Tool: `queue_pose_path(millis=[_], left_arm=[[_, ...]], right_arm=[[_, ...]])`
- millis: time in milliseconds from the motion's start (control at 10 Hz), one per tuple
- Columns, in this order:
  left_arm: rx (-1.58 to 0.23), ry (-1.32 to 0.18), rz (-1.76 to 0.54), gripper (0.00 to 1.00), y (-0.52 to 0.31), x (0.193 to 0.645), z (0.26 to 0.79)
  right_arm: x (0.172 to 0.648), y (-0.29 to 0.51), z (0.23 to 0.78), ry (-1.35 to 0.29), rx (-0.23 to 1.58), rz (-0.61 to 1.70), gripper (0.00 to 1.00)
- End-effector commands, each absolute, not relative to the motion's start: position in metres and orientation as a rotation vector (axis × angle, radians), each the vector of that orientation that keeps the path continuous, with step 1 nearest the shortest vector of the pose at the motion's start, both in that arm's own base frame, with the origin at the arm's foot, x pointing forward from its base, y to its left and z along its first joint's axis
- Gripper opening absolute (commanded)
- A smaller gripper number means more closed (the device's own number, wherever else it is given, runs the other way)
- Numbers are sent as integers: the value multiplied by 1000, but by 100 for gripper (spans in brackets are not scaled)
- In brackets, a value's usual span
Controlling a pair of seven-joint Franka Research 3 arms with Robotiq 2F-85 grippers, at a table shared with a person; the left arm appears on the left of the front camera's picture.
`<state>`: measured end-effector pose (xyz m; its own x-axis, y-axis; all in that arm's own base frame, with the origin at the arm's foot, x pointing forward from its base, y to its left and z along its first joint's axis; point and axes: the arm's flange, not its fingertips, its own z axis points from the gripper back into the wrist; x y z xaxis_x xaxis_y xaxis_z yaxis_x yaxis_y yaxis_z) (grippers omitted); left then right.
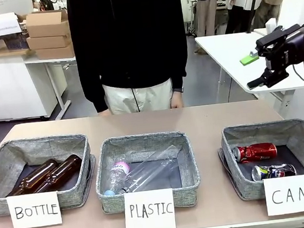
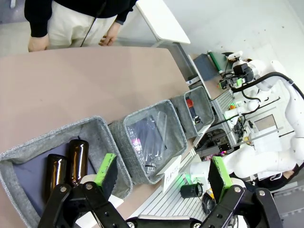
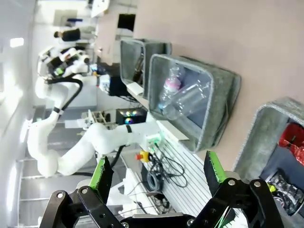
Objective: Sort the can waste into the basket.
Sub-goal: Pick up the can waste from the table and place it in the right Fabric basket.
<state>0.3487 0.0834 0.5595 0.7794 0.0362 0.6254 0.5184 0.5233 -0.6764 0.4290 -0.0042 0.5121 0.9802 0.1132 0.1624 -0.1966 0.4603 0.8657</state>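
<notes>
Open tabletop (image 1: 196,117) behind three baskets (image 1: 144,147)

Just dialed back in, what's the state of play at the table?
Both cans, the red can and the blue and silver can, lie in the CAN basket. Brown bottles and clear plastic bottles sit in their own baskets. The left gripper and right gripper are open and empty, raised off the table. A person stands opposite.

floor: grey | white table (image 1: 233,56) right rear | cardboard boxes (image 1: 48,33) on left white counter (image 1: 7,80)
</notes>
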Motion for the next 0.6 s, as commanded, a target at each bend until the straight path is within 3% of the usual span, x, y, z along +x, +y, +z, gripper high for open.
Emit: queue_pose_path(millis=[0,500], left_arm=[[-995,-626,-317,100,83,347,562],[-995,-626,-317,100,83,347,562]], right_arm=[[430,-7,515,-112,1047,212,100],[430,-7,515,-112,1047,212,100]])
